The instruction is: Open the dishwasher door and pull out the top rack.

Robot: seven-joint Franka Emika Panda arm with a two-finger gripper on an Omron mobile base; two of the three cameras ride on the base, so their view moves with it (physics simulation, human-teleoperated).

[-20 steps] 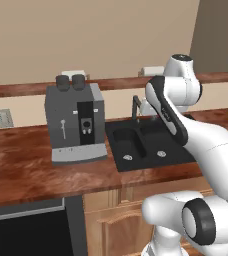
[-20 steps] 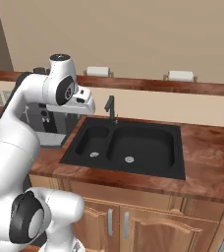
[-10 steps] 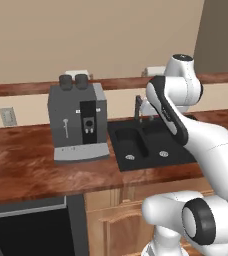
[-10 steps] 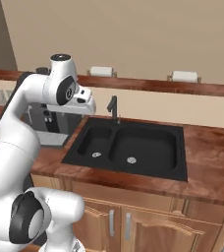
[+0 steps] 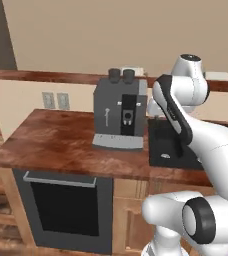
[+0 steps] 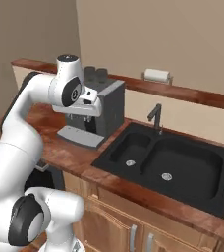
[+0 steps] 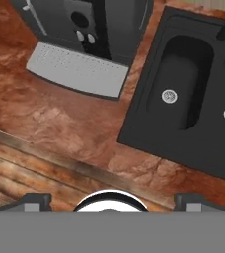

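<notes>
The door (image 5: 63,212) sits at the lower left of the left base frame, a flat black panel with a dark grey edge, shut flush under the bench (image 5: 56,145), its thin silver handle (image 5: 60,178) running across the top just below the bench lip. The arm is folded high, up by the coffee machine (image 5: 121,115) in the middle of that frame, nowhere near the handle. In the hand frame the pincer (image 7: 109,200) looks straight down on the bench (image 7: 60,123), the coffee machine's tray (image 7: 77,69) at upper left and the black sink (image 7: 183,94) on the right; the two dark tips sit far apart at the bottom edge, so I read it as released, holding nothing. The step in hand, as I judge it, is getting positioned in front of the door before any reach. To do it well, line the arm up with the handle's middle, bring the pincer down past the bench edge without clipping the lip, and come at the bar from the front with the fingers above and below it. Grip the middle of the bar rather than an end, so the pull does not twist. I'd expect the door to hinge at the bottom, so the pull should follow an arc down and outward, not a straight tug. The rack is inside behind the closed door, hidden for now, so the door must go fully down first
</notes>
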